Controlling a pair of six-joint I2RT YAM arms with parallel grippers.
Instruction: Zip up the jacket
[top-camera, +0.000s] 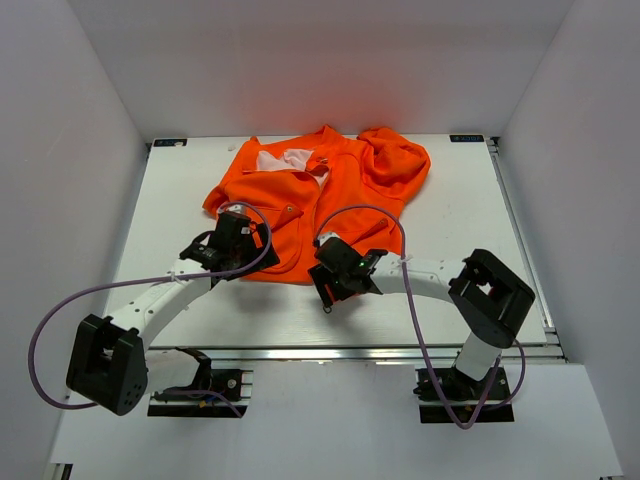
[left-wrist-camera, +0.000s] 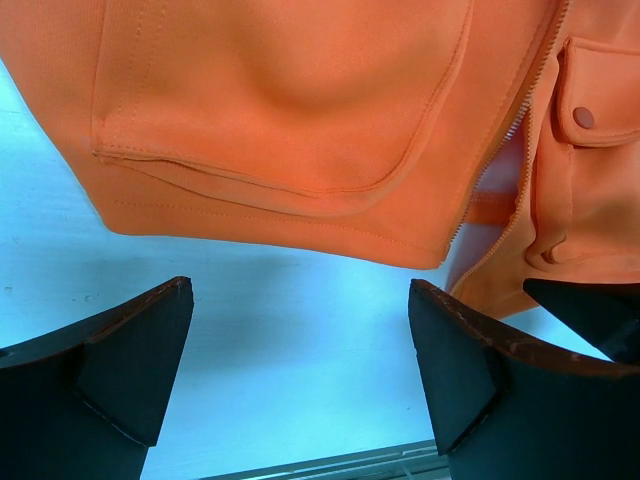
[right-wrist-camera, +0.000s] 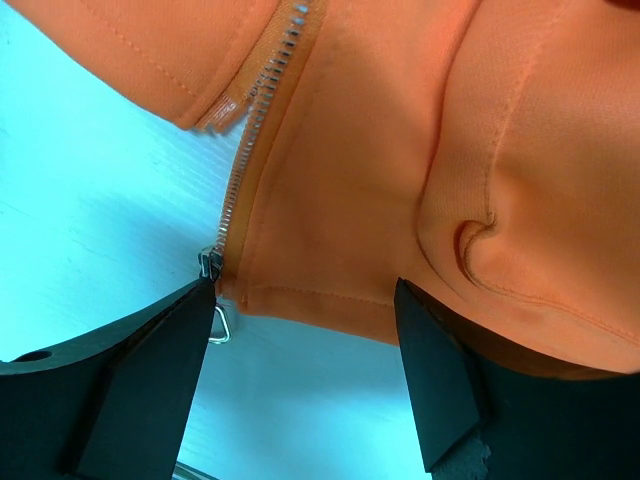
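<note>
Spread wide, our right gripper (right-wrist-camera: 305, 300) is straddling the jacket's (right-wrist-camera: 400, 150) hem with one finger right beside the zipper pull (right-wrist-camera: 218, 326), lining up to pinch it. Our left gripper (left-wrist-camera: 300, 300), even wider, is hovering just short of the other front panel, likely to hold it taut. We are seeing the jacket lying unzipped on the table (top-camera: 480, 200).
</note>
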